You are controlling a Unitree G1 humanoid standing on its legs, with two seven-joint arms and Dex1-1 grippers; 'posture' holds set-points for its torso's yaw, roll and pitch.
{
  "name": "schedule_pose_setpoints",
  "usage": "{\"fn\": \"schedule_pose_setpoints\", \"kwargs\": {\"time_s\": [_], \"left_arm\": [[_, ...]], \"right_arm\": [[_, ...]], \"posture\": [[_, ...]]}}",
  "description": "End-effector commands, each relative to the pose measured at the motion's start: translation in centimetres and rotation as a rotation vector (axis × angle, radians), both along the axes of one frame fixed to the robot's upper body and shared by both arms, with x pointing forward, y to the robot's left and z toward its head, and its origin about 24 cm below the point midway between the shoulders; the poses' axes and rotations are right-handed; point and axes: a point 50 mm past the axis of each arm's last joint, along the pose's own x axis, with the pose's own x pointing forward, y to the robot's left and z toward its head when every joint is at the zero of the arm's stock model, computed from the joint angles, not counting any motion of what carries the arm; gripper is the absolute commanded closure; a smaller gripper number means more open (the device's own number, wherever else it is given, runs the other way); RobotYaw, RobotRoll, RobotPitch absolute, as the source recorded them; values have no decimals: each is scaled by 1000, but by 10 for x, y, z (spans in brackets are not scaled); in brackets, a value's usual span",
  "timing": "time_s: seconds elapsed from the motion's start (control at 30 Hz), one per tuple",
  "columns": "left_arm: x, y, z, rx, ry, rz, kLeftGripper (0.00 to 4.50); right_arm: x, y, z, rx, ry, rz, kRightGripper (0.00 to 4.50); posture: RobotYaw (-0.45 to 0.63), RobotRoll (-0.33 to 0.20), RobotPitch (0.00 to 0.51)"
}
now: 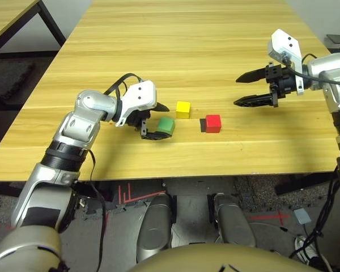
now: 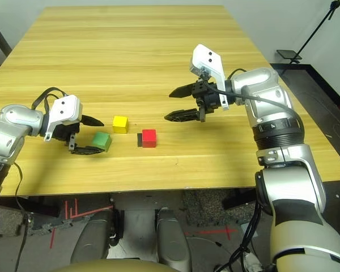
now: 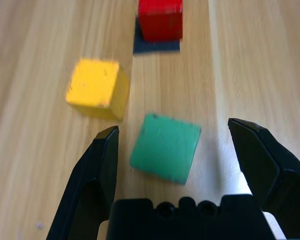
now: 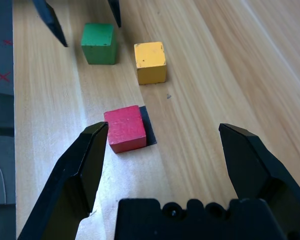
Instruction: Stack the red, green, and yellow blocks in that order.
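Light wooden planks make the table (image 1: pixel 158 56), and the three cubes lie near its front edge; the red block (image 1: pixel 213 123) rests on the wood and covers most of a flat black patch (image 1: pixel 203 124), of which a strip shows on the side toward the robot's left; nothing is on top of the red block. To the robot's left of it, apart from it, stands the yellow block (image 1: pixel 183 109); the green block (image 1: pixel 166 126) lies near the yellow one, a little closer to the robot and further left, turned slightly against the grain of the wood. The left gripper (image 1: pixel 153 120) is low at the table with its two fingers spread wide, one on each side of the green block; in the left wrist view a gap shows between each finger and the block, so it grasps nothing. The right gripper (image 1: pixel 246 89) hangs in the air to the right of the red block, well apart from it; its fingers are also spread and empty.
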Motion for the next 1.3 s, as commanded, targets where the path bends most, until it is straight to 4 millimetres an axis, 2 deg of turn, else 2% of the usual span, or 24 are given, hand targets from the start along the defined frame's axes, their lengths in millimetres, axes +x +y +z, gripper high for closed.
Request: {"fn": "schedule_pose_setpoints", "kwargs": {"time_s": [0.03,0.2,0.3,0.47,0.5,0.6,0.7,0.8,0.9,1.13,1.3], "left_arm": [[3,4,-12,34,34,-8,0],[8,8,-20,23,52,3,0],[11,3,-18,-26,44,6,624],[13,-12,-6,-118,22,0,2393],[13,-14,-3,-131,12,-3,2528],[11,-16,2,-149,13,10,2527],[3,-24,18,-162,0,1,2527],[-8,-39,37,-175,-9,-11,2527],[-16,-56,48,-194,-3,-23,2527],[-15,-85,50,-216,26,-54,2527],[-1,-101,44,-224,41,-72,2527]], "right_arm": [[-4,-5,1,12,-8,-21,34],[-7,-5,1,21,-10,-34,34],[-8,-6,0,21,-6,-39,0],[-7,-6,-4,15,-4,-43,0],[-6,-6,-4,19,-5,-43,0],[-5,-4,-5,26,-4,-45,0],[-5,-4,-6,29,0,-45,0],[-6,-5,-9,30,11,-52,0],[-8,-9,-13,27,21,-64,0],[-11,-16,-18,23,29,-88,0],[-19,-27,-21,17,38,-44,0]], "posture": [[279,-178,83],[265,-177,83],[268,-177,82],[283,-172,87],[285,-171,91],[292,-168,89],[296,-161,91],[300,-148,92],[298,-139,99],[271,-119,111],[246,-110,118]]}}
